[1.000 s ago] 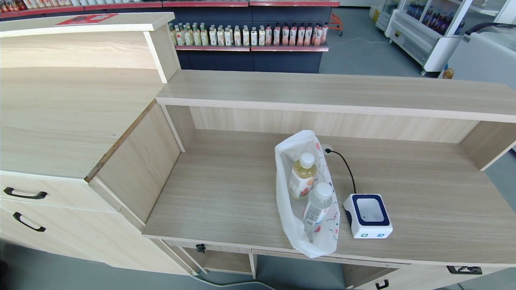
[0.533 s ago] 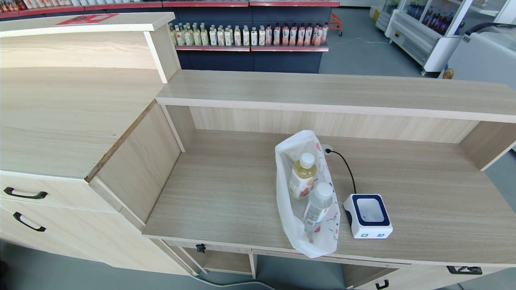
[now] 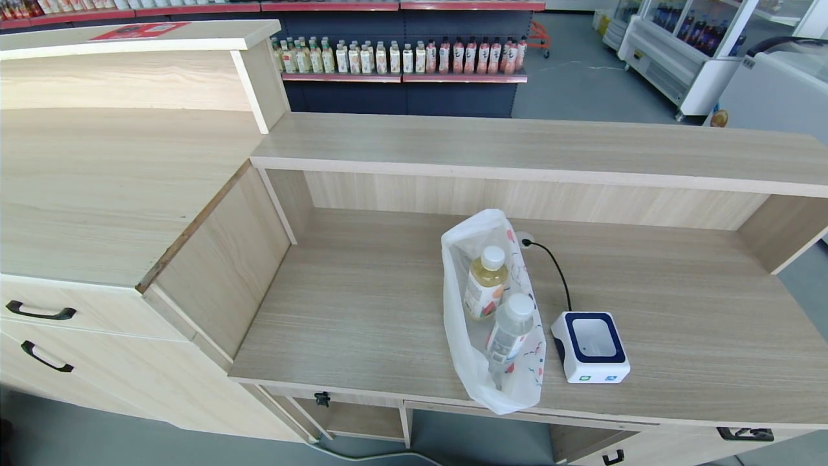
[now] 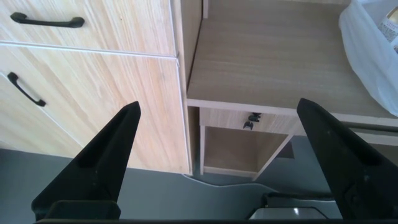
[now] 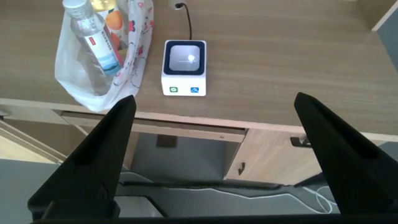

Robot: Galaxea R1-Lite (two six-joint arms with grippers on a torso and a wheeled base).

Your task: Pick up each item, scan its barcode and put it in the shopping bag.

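Note:
A white plastic shopping bag stands on the wooden counter near its front edge. Two bottles stand inside it: one with yellow drink and a clear one. Right beside the bag sits the white and blue barcode scanner with its black cable. My left gripper is open, held high off the counter's front left corner, with a bit of the bag in its view. My right gripper is open, held high in front of the counter, near the bag and scanner. Both are empty.
A raised ledge runs along the counter's back. A taller cabinet with drawers stands to the left. Store shelves of bottles and freezers lie beyond. Bare counter surface lies left of the bag and right of the scanner.

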